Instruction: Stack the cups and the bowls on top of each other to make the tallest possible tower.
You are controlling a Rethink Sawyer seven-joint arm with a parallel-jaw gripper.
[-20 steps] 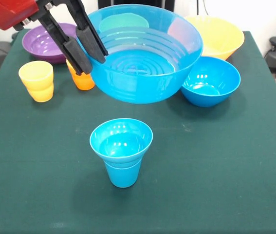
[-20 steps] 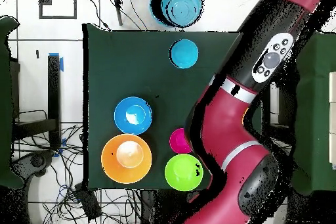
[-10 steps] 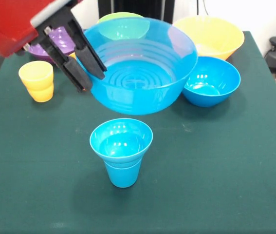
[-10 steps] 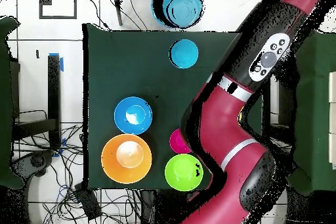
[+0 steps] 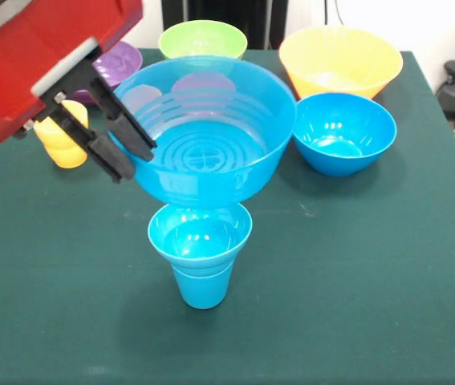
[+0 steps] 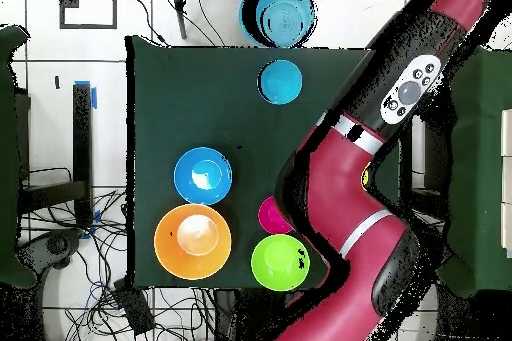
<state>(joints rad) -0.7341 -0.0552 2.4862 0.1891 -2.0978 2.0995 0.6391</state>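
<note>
My gripper is shut on the left rim of a large blue bowl, one finger inside and one outside. It holds the bowl tilted, high up, not yet over the tower. The tower is a blue cup with a small blue bowl seated in it, standing at the table's middle front. The large bowl's bottom is still well away from the small bowl's rim. In the overhead view the large bowl shows near the top edge and the tower below it. The yellow cup is partly hidden behind my fingers. The orange cup is hidden.
A medium blue bowl, the yellow-orange bowl, a green bowl and a purple bowl stand along the far side. In the overhead view the arm partly covers a red bowl.
My gripper has carried the large blue bowl a little lower, not yet over the tower. The green bowl is now uncovered.
</note>
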